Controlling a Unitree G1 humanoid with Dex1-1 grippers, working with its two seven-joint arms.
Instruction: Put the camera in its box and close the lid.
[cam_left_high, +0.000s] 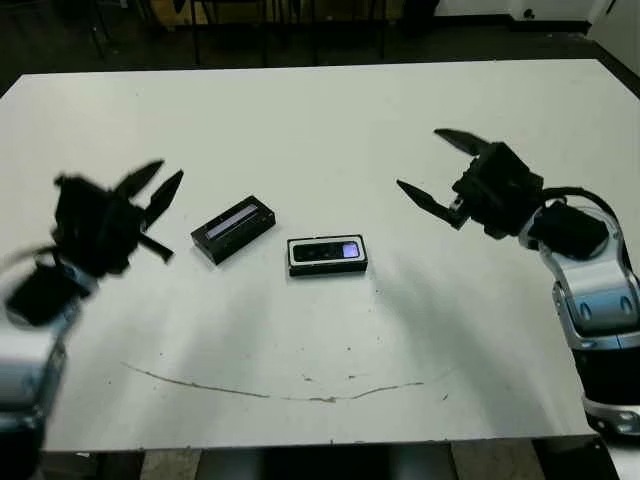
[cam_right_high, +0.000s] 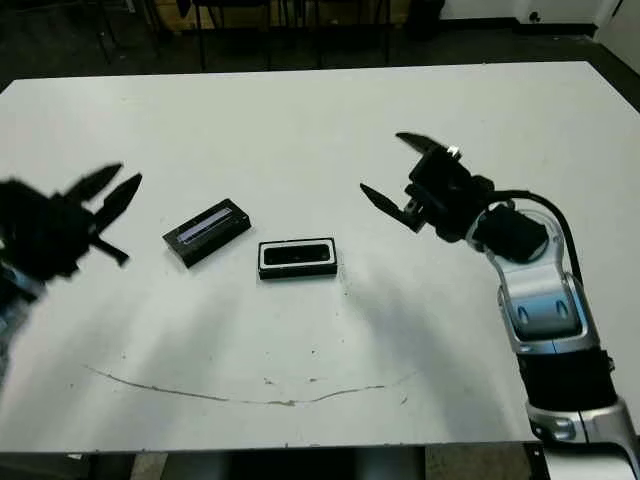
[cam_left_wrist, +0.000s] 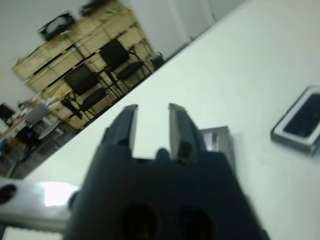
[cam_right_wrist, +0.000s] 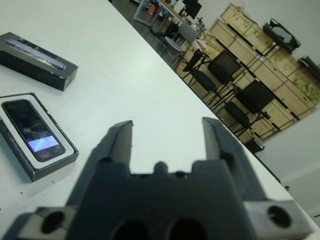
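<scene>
Left eye view, near to far. Nearest you, the white counter (cam_left_high: 330, 340) carries a thin brownish scuff line (cam_left_high: 280, 392), nothing else. Mid-counter, the box (cam_left_high: 327, 256) sits flat with the camera (cam_left_high: 330, 251) already lying inside its white lining, bluish patch facing up. Just beside it, toward your left arm and apart from it, the lid (cam_left_high: 233, 228) rests on the counter, grey stripe up, angled.

Left end effector (cam_left_high: 158, 197): fingers slightly parted, holding nothing, hovering near the lid. Right end effector (cam_left_high: 432, 168): fingers spread wide, empty, raised well apart from the box.

Judgement: insertion looks done; what's left is picking up the lid, squaring it over the box and seating it.
</scene>
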